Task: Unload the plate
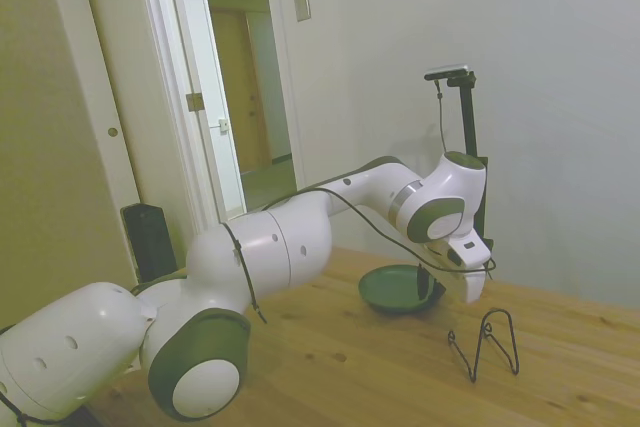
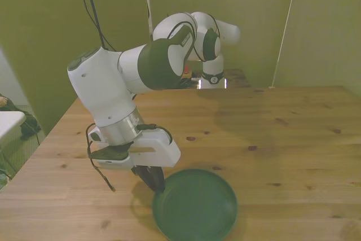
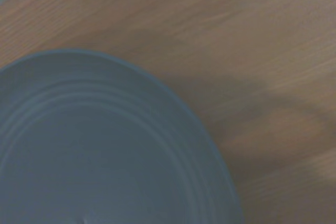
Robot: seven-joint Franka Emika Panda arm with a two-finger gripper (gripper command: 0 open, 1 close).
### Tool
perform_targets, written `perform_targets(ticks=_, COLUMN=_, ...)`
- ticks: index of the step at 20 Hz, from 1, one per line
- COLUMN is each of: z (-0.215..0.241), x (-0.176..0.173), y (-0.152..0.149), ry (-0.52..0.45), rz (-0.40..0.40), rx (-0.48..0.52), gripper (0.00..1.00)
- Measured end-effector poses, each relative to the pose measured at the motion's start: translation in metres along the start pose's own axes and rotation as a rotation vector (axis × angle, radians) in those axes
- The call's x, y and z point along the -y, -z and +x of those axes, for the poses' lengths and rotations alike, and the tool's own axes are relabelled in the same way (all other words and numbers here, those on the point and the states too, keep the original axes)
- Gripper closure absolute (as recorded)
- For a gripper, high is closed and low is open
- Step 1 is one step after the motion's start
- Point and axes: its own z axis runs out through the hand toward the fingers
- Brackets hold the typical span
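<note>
The dark green plate [image 1: 393,288] lies low over the wooden table [image 1: 330,367], roughly level, beside the thin black wire stand [image 1: 487,343], which is bare. My gripper [image 1: 437,293] points down at the edge of the plate nearest the stand. From the front, the gripper [image 2: 153,181] has its dark fingers pinched together on the rim of the plate [image 2: 197,204] at the front view's left. The wrist view is filled by the ringed inside of the plate [image 3: 94,156] with table wood beyond it. Whether the plate touches the table is not clear.
The wire stand stands upright to the right of the plate in the side view. Bare wood of the table [image 2: 282,134] stretches across the front view's right. A doorway [image 1: 245,97] is behind the arm.
</note>
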Motion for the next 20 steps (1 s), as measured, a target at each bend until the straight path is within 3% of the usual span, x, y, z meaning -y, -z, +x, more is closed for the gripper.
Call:
perform_targets(ticks=5, z=-0.018, x=0.015, y=0.043, ry=0.032, rz=0.043, rx=-0.036, gripper=0.0)
perform_targets(ticks=14, z=-0.126, x=0.051, y=0.19, ry=0.159, rz=0.097, rx=-0.08, gripper=0.0)
perform_targets(ticks=20, z=-0.197, x=0.063, y=0.234, ry=0.208, rz=0.075, rx=-0.075, gripper=0.0)
